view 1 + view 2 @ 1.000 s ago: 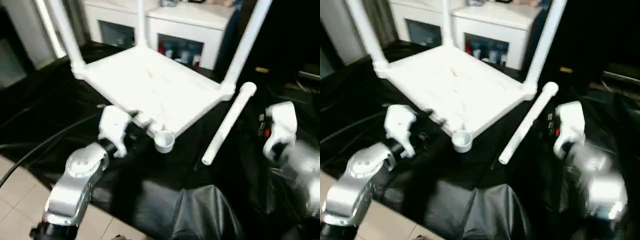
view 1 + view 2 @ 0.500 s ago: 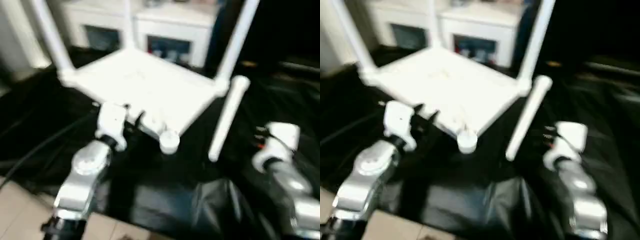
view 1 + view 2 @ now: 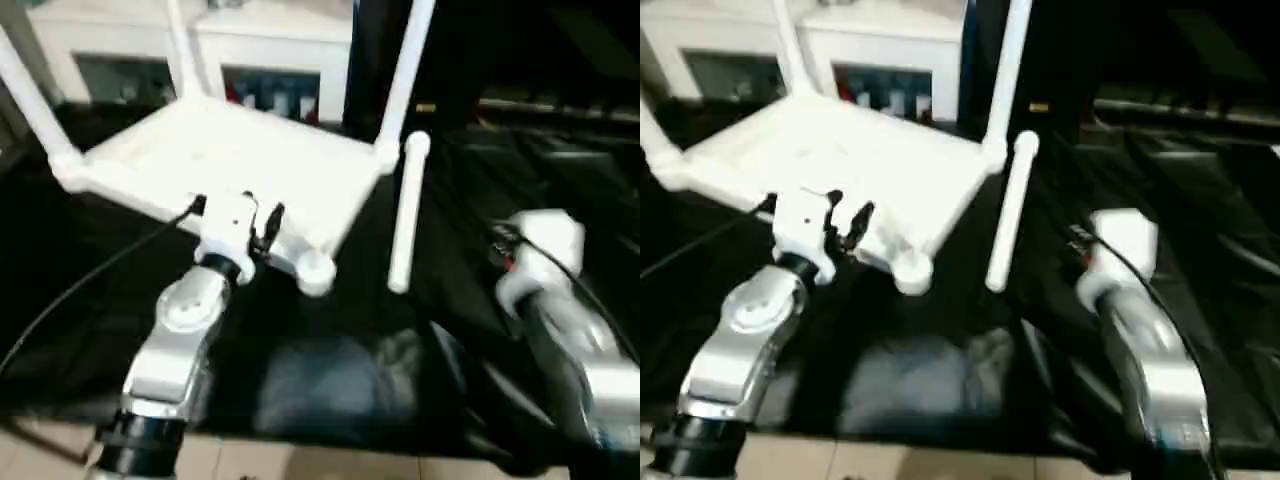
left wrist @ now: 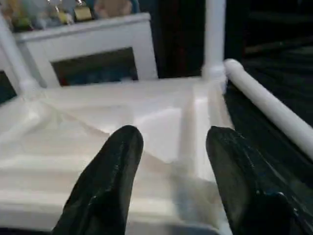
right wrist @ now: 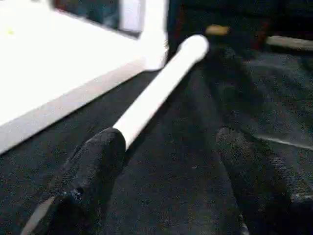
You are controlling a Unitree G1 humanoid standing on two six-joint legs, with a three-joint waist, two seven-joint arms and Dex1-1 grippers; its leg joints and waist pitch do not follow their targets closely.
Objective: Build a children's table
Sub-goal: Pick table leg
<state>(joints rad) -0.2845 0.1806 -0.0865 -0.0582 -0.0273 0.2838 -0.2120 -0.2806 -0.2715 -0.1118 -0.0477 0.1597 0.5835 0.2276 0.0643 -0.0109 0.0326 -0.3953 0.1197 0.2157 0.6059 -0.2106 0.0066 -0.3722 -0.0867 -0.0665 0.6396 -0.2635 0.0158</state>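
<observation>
The children's table [image 3: 230, 160] lies upside down on black cloth, a white top with three legs [image 3: 405, 75] standing up from its corners. Its near corner socket [image 3: 315, 272] holds no leg. A loose white leg [image 3: 405, 215] lies on the cloth to the right of the top. My left gripper [image 4: 173, 136] is open at the top's near rim, just left of that socket, with both black fingers [image 3: 272, 222] over the ribbed underside. My right gripper [image 5: 168, 137] is open and low over the cloth; the near end of the loose leg [image 5: 161, 88] lies close to one finger [image 5: 98, 161].
A white cabinet [image 3: 270, 50] with glass doors stands behind the table. Wrinkled black cloth [image 3: 330, 370] covers the work surface, with tiled floor [image 3: 300, 465] at its near edge. A black cable [image 3: 80, 290] runs across the cloth on the left.
The camera has swung, so the whole picture has shifted. My left gripper is still at the table's near rim. The right gripper stays beside the loose leg.
</observation>
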